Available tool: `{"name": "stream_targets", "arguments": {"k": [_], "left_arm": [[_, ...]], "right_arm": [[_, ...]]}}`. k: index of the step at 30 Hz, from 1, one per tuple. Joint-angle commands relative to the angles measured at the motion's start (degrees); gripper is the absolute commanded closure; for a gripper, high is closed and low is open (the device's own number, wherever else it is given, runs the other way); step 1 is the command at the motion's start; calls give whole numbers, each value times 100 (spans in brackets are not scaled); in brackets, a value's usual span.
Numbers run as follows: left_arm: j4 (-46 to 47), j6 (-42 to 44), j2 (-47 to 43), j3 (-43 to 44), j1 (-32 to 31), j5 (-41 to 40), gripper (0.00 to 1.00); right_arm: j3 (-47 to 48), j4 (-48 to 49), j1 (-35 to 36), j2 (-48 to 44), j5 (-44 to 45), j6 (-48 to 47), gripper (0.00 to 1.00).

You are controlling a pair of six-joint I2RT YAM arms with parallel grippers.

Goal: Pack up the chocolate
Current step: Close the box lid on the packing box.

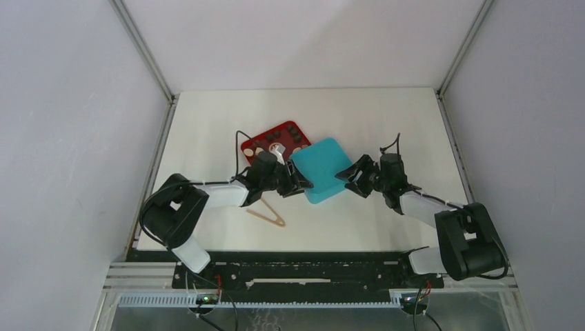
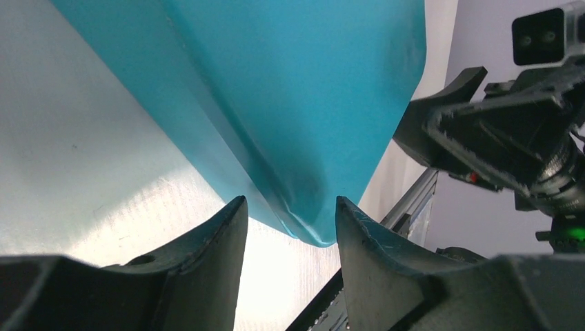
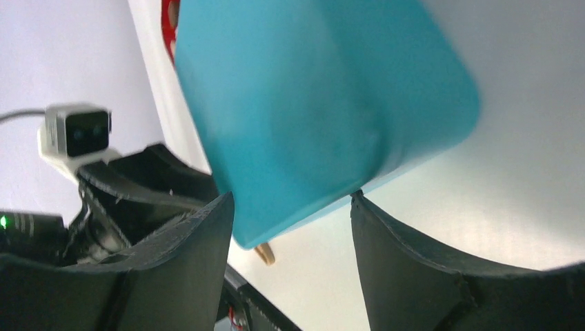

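Red square plastic tray (image 1: 265, 136), near edge hidden behind the left arm (image 1: 224, 195); its brown and tan chocolate pieces (image 1: 292, 129) too small to count.

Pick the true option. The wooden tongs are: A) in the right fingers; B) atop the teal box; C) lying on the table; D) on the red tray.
C: the tongs lie flat on the white table, clear of the red tray.

The teal box (image 1: 321, 168) sits skewed on the white table (image 1: 386, 117). The red tray (image 1: 265, 138) lies against the box's far-left side. The wooden V-shaped tongs (image 1: 268, 212) lie near-left of the box, apart from it.
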Motion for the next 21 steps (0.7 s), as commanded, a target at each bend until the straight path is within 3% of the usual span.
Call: {"name": "stream_targets", "arguments": {"k": [1, 12, 21], "left_arm": [[238, -46, -232, -48, -37, 4, 46], [188, -71, -47, -52, -118, 95, 53], [271, -154, 369, 92, -198, 209, 58]], "right_arm": [[106, 175, 646, -310, 88, 140, 29], [-94, 864, 1192, 482, 305, 694, 32], [-120, 768, 1317, 1343, 757, 771, 57]]}}
